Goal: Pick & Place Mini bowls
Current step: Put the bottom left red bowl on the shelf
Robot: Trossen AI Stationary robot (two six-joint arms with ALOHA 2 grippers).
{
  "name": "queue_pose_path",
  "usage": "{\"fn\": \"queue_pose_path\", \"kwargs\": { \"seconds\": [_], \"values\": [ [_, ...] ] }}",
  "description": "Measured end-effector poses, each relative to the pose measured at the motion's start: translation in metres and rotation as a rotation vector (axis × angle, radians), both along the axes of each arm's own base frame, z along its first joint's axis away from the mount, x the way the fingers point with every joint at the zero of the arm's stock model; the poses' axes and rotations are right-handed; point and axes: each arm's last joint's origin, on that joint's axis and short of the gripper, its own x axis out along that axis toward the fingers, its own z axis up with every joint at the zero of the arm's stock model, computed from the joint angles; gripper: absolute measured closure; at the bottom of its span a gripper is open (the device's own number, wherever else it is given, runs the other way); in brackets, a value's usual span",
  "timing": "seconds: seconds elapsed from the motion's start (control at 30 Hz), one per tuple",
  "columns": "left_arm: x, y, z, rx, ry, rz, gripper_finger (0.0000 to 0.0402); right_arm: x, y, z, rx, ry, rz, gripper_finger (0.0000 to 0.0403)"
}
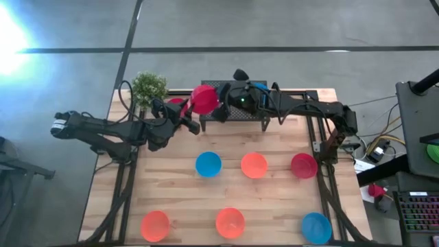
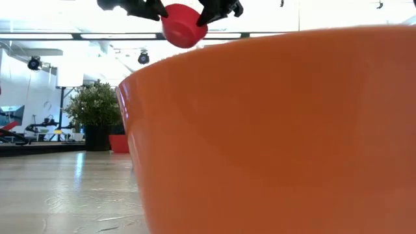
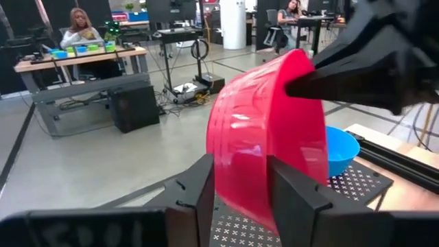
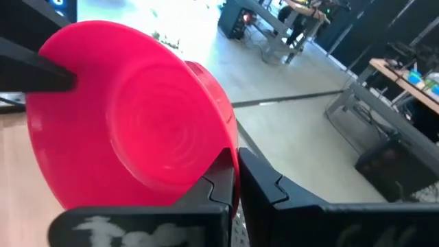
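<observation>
Spanning most of the high view, a wooden bench (image 1: pixel 274 147) on a dark frame. At its far edge, a black wire-mesh rack (image 1: pixel 241 112), with both arms meeting above it. Beside the rack at the far left corner, a small green potted plant (image 1: pixel 149 87).

Reaching in from the left, the left gripper (image 1: pixel 194 118): fingers (image 3: pixel 295 195) spread to either side of the crimson bowl's wall, with no clear squeeze on it. Reaching in from the right, the right gripper (image 1: pixel 221 110): fingers (image 4: pixel 219 182) pressed together on the rim of that same crimson bowl (image 1: pixel 204 99), pinching it. Held tilted in the air over the rack's left end, well above the bench, as seen at the top of the low view.

Resting on the mesh to the right of the raised bowl, a blue bowl (image 3: pixel 341 151). Peeking out just past the left gripper near the plant, part of another red bowl (image 1: pixel 175 101).

Set out on the open bench in two rows of three, all apart from one another. Middle row: a blue mini bowl (image 1: pixel 208 164), an orange one (image 1: pixel 254 165), a crimson one (image 1: pixel 304 165). Near row: an orange bowl at left (image 1: pixel 155 226), an orange bowl at centre (image 1: pixel 230 222), a blue bowl at right (image 1: pixel 316 227).
</observation>
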Motion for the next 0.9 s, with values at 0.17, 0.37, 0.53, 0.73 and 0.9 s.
{"fn": "queue_pose_path", "kwargs": {
  "seconds": [0.17,0.37,0.53,0.73,0.9],
  "values": [
    [0.0,0.0,0.0,-0.006,0.007,-0.029,0.0281,-0.005,-0.011,0.0,0.005,0.011,-0.049,0.0393],
    [-0.001,-0.001,-0.007,-0.002,0.088,-0.048,0.0281,-0.013,-0.032,-0.006,0.051,0.057,-0.091,0.0393],
    [-0.002,-0.003,-0.009,-0.001,0.11,-0.059,0.0281,-0.021,-0.054,-0.01,0.185,0.04,-0.059,0.0393],
    [-0.005,-0.003,-0.006,-0.002,0.1,-0.061,0.0281,-0.038,-0.083,-0.02,0.401,0.056,-0.049,0.0392],
    [-0.009,-0.003,-0.003,-0.003,0.085,-0.061,0.0281,-0.054,-0.105,-0.026,0.522,0.075,-0.084,0.0392]
  ]
}}
